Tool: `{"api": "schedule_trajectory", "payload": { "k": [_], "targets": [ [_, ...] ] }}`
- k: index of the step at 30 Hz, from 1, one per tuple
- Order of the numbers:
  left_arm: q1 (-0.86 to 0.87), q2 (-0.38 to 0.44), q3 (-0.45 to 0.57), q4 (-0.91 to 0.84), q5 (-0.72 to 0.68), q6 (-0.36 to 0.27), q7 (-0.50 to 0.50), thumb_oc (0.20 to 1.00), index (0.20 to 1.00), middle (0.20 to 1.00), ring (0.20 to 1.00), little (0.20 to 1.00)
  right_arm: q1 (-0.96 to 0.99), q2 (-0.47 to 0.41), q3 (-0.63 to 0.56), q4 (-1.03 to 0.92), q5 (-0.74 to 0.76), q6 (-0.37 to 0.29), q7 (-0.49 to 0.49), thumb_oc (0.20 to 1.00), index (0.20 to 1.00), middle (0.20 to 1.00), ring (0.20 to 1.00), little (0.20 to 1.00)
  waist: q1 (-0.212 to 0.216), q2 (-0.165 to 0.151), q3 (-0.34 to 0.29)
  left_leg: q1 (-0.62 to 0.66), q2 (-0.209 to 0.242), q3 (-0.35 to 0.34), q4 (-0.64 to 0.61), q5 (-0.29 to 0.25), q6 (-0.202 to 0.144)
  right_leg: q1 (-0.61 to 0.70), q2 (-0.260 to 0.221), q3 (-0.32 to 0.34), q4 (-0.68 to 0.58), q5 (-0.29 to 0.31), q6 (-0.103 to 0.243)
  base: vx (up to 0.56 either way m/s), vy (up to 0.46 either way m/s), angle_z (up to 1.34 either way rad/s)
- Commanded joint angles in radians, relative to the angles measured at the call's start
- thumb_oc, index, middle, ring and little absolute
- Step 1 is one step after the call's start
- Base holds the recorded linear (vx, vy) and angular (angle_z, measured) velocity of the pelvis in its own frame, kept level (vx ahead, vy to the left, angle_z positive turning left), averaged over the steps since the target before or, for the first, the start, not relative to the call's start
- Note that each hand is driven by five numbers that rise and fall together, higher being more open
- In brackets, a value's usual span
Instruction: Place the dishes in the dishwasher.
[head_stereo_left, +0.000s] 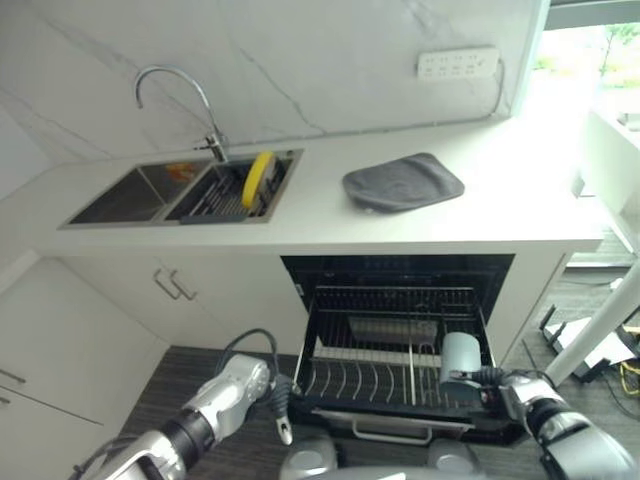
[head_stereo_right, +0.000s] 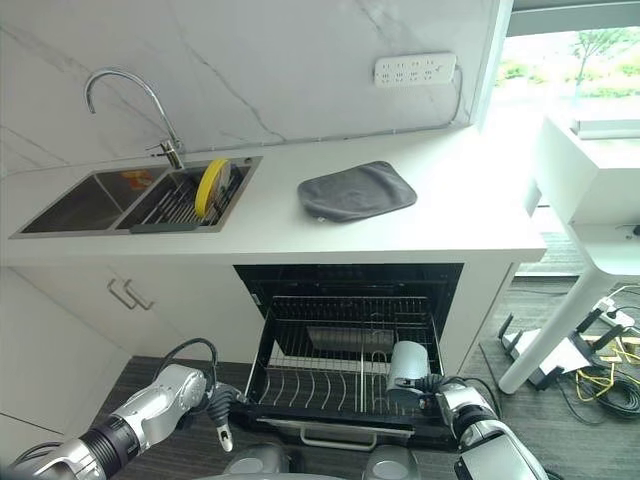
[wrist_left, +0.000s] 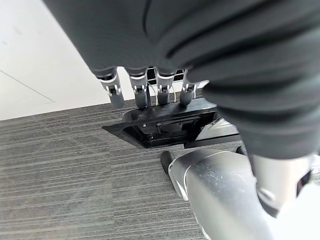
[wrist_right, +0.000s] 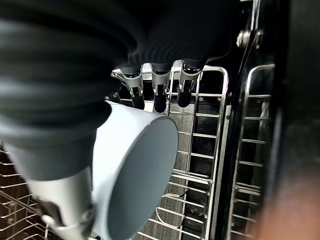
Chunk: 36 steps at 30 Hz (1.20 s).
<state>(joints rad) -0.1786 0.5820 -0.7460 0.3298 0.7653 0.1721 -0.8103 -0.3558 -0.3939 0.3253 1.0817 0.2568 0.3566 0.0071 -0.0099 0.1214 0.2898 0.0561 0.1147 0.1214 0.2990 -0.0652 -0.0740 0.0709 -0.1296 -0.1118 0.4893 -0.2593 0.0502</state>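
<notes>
Right wrist view: right hand (wrist_right: 75, 165) open at a pale blue-grey cup (wrist_right: 135, 175), fingers (wrist_right: 159, 97) spread beyond its far side, thumb along the near side, cup tipped on its side on the wire rack (wrist_right: 200, 165). Seen from the head, same cup (head_stereo_left: 460, 362) resting at the right end of the pulled-out dishwasher rack (head_stereo_left: 380, 375), just inside the open dishwasher (head_stereo_left: 400, 270) under the tabletop (head_stereo_left: 500, 215). Left of the dishwasher, left hand (head_stereo_left: 278, 398) low beside the rack's front corner, fingers (wrist_left: 137, 90) straight and relaxed, holding nothing. Up on the tabletop above the dishwasher, a grey cloth (head_stereo_left: 402, 182); farther left, a yellow plate (head_stereo_left: 259, 177) standing on edge in the sink (head_stereo_left: 130, 195) drainer, below the tap (head_stereo_left: 175, 95).
</notes>
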Motion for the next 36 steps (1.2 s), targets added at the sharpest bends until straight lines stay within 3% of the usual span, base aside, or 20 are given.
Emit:
{"api": "schedule_trajectory", "payload": {
  "k": [1,6,12,15,24,30,36],
  "targets": [
    [0.284,0.039,-0.131,0.016,-0.048,-0.042,-0.184,1.0,1.0,1.0,1.0,1.0,0.001,-0.01,-0.048,-0.03,-0.002,-0.026,-0.03,1.0,1.0,1.0,1.0,1.0,0.044,-0.036,0.027,-0.12,0.004,-0.003,0.033,0.139,0.03,-0.008,0.012,-0.011,-0.195,0.252,0.001,0.06,0.034,-0.04],
    [0.294,0.035,-0.117,0.03,-0.06,-0.053,-0.162,1.0,1.0,1.0,1.0,1.0,0.037,-0.065,-0.093,-0.075,0.005,-0.078,-0.036,1.0,1.0,1.0,1.0,1.0,0.041,-0.028,0.004,-0.092,0.0,-0.004,0.01,0.138,0.021,0.025,0.007,-0.034,-0.22,0.244,0.003,0.05,0.095,-0.01],
    [0.297,0.029,-0.084,0.094,-0.047,-0.101,-0.049,1.0,1.0,1.0,1.0,1.0,0.108,-0.167,-0.209,-0.275,0.034,-0.154,-0.03,1.0,1.0,1.0,1.0,1.0,0.042,-0.023,-0.007,-0.082,-0.022,-0.021,-0.032,0.139,0.015,0.003,-0.02,-0.111,-0.194,0.237,0.031,-0.08,0.064,0.19],
    [0.314,0.064,-0.023,0.033,-0.069,-0.086,-0.038,1.0,1.0,1.0,1.0,1.0,0.159,-0.207,-0.282,-0.485,0.043,-0.197,-0.029,1.0,1.0,1.0,1.0,1.0,0.018,-0.024,-0.011,-0.077,-0.03,-0.017,-0.06,0.14,0.015,0.0,-0.019,-0.131,-0.194,0.22,0.027,-0.11,0.042,0.2],
    [0.375,0.092,0.058,-0.107,-0.076,-0.047,-0.028,1.0,1.0,1.0,1.0,1.0,0.198,-0.203,-0.41,-0.796,0.0,-0.245,0.023,1.0,1.0,1.0,1.0,1.0,-0.001,-0.014,-0.032,-0.02,-0.046,-0.015,-0.142,0.12,0.007,0.037,-0.021,-0.158,-0.263,0.196,0.036,-0.09,0.047,0.01],
    [0.378,0.096,0.107,-0.17,-0.174,-0.006,0.071,1.0,1.0,1.0,1.0,1.0,0.223,-0.222,-0.453,-0.991,0.041,-0.247,-0.009,1.0,1.0,1.0,1.0,1.0,-0.01,-0.015,-0.059,0.02,-0.05,-0.004,-0.215,0.11,0.0,0.061,-0.021,-0.186,-0.326,0.191,0.045,-0.17,0.041,0.07],
    [0.371,0.107,0.244,-0.265,-0.429,-0.069,0.266,1.0,1.0,1.0,1.0,1.0,0.306,-0.228,-0.517,-1.178,0.124,-0.264,-0.103,1.0,1.0,1.0,1.0,1.0,-0.01,-0.033,-0.116,0.077,-0.048,0.007,-0.349,0.11,0.0,0.099,0.002,-0.197,-0.442,0.206,0.054,-0.27,0.01,0.13]
  ]
}}
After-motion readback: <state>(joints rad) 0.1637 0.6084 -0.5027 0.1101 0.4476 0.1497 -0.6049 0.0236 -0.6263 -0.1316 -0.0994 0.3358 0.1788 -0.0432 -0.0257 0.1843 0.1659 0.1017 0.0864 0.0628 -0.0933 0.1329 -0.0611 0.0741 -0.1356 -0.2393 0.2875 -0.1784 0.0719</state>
